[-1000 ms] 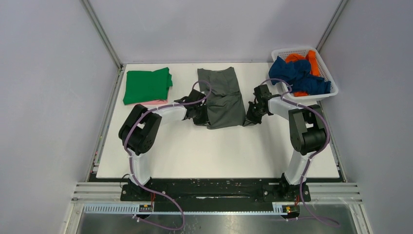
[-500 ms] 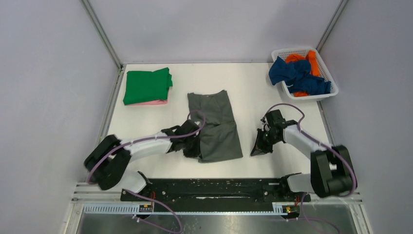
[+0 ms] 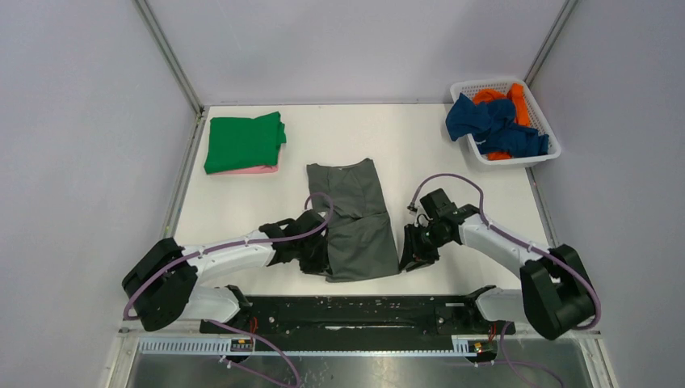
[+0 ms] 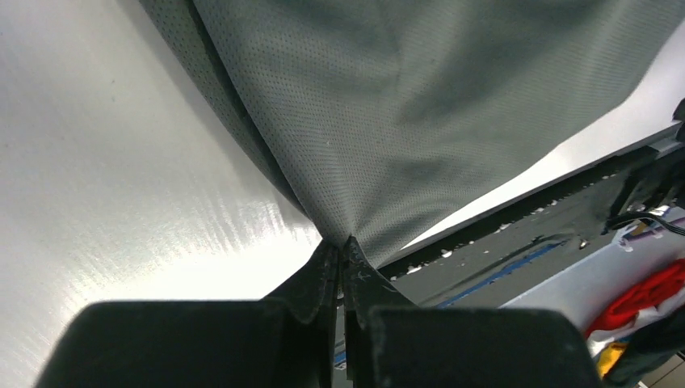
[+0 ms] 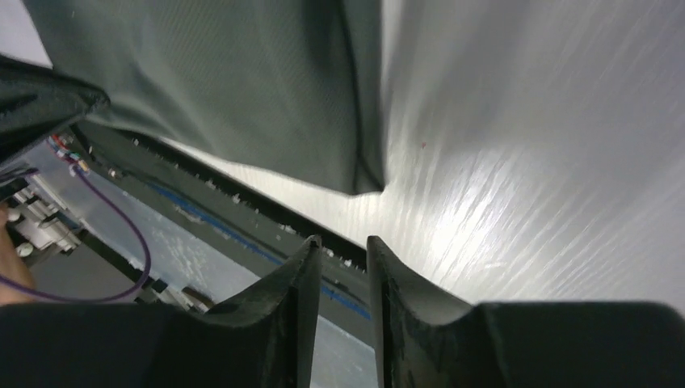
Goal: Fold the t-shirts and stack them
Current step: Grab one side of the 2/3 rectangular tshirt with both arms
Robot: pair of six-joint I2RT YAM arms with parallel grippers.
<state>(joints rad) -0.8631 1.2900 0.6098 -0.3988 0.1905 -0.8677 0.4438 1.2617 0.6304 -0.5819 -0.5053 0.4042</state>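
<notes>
A dark grey t-shirt (image 3: 355, 214) lies lengthwise on the white table, its near hem close to the front edge. My left gripper (image 3: 320, 260) is shut on the shirt's near-left corner, and the left wrist view shows the cloth (image 4: 388, 113) pinched between the fingertips (image 4: 339, 242). My right gripper (image 3: 409, 259) is open and empty right beside the near-right corner, which hangs just above its tips (image 5: 341, 242) in the right wrist view (image 5: 363, 182). A folded bright green t-shirt (image 3: 242, 141) lies on a pink one (image 3: 257, 170) at the far left.
A white lattice basket (image 3: 483, 83) at the far right corner holds crumpled navy blue (image 3: 485, 117) and orange (image 3: 519, 101) t-shirts. The black rail (image 3: 355, 311) with the arm bases runs just beyond the table's front edge.
The grey shirt has been dragged from mid-table toward the near edge. My right gripper let go of it, then moved left to its near-right corner. My left gripper still holds its corner.
</notes>
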